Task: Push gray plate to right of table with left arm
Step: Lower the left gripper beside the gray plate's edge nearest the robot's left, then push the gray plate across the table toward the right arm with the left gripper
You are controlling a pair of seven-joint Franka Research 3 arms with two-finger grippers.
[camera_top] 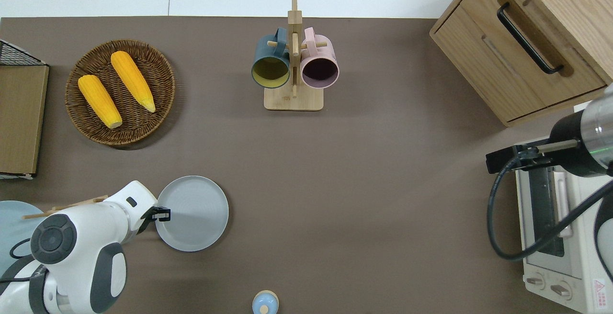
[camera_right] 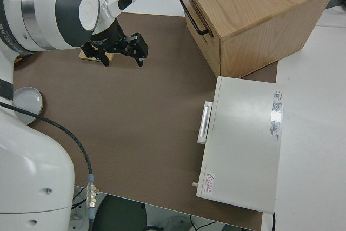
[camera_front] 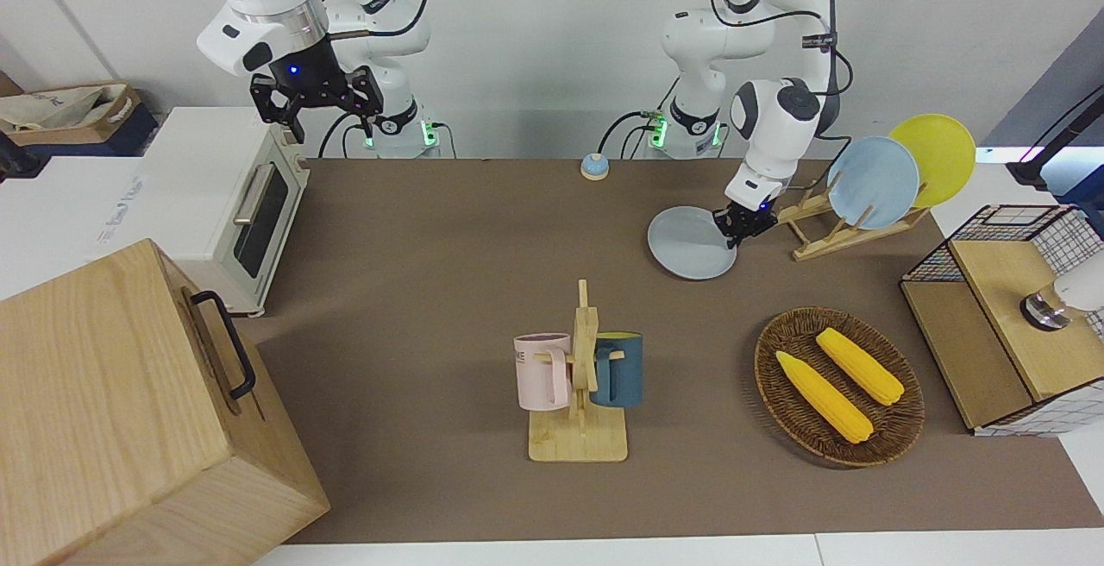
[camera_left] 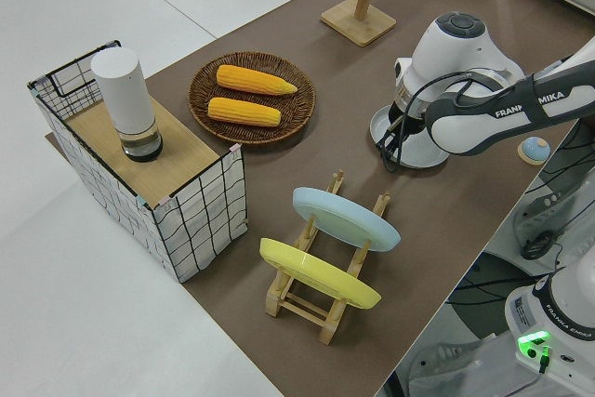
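The gray plate [camera_front: 690, 242] lies flat on the brown table [camera_front: 431, 229], near the robots and toward the left arm's end. It also shows in the overhead view [camera_top: 194, 213], the left side view [camera_left: 423, 151] and the right side view [camera_right: 26, 101]. My left gripper [camera_front: 743, 225] is low at the plate's rim, on the side toward the dish rack; the overhead view shows it [camera_top: 163, 214] right at that rim. My right arm is parked, its gripper [camera_front: 316, 100] open and empty.
A wooden dish rack [camera_front: 849, 229] with a light-blue and a yellow plate stands beside the gray plate. A wicker basket of corn [camera_front: 838, 385], a mug stand [camera_front: 580, 376], a small blue bell [camera_front: 593, 167], a toaster oven [camera_front: 233, 204], a wooden cabinet [camera_front: 129, 411] and a wire crate [camera_front: 1009, 307] are also here.
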